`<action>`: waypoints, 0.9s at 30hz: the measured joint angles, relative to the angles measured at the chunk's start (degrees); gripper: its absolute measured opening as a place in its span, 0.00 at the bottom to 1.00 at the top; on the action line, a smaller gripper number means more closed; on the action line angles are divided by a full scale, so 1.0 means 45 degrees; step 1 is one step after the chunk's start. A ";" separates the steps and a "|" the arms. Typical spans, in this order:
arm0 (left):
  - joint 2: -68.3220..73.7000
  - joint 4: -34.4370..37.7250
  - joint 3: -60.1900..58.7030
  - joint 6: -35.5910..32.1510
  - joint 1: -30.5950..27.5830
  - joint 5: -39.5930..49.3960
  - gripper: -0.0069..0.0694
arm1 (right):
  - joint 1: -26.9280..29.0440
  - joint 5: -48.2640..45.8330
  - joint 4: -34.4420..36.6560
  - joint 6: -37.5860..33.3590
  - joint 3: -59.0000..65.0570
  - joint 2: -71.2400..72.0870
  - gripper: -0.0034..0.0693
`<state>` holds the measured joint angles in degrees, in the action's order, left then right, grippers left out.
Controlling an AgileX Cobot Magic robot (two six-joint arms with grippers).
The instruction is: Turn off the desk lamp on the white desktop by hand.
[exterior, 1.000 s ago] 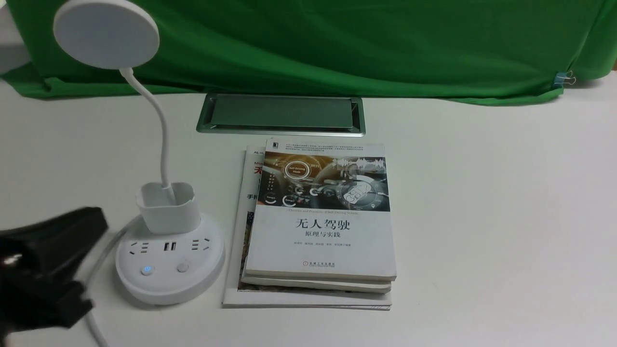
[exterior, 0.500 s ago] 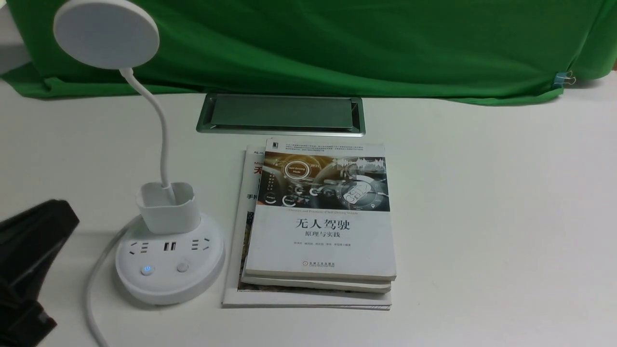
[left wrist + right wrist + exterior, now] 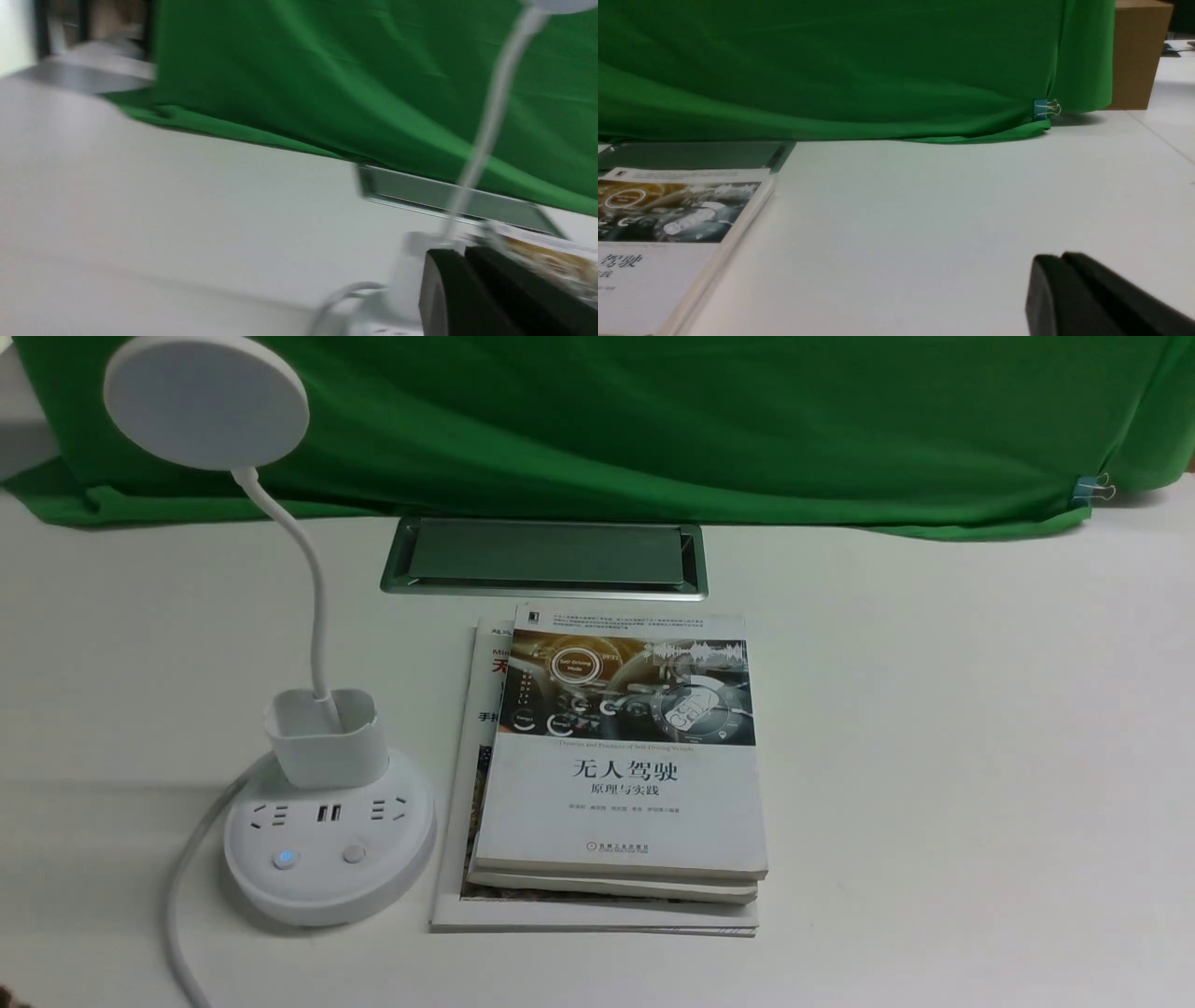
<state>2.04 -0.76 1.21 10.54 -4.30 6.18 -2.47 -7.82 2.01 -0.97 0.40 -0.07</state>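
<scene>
The black claw (image 3: 1078, 294) has its tips together, above the white table (image 3: 896, 210). The book with a car picture (image 3: 682, 214) is well apart from the claw. Past the claw hangs a green cloth (image 3: 859, 70) with a blue binder clip (image 3: 1040, 110). Farther from the claw is a brown box (image 3: 1134, 56).

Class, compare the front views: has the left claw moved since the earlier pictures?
Yes. It was beside the lamp base; now it has drawn back toward the robot, almost wholly out of the front view.
</scene>
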 joint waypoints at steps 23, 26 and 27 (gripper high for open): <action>-0.0476 0.0168 -0.0363 -0.0476 0.0618 0.1388 0.12 | 0.0000 0.0003 0.0000 0.0000 0.0000 0.0010 0.10; -0.0476 0.0246 -0.0363 -0.0476 0.0618 0.1388 0.12 | 0.0000 0.0003 0.0000 0.0000 0.0000 0.0010 0.10; -0.0476 0.0246 -0.0363 -0.0476 0.0618 0.1388 0.12 | 0.0000 -0.0010 0.0000 0.0000 0.0000 0.0010 0.10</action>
<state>-0.11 0.35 -0.43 8.39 -1.52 12.43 -2.47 -7.86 2.01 -0.97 0.40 -0.03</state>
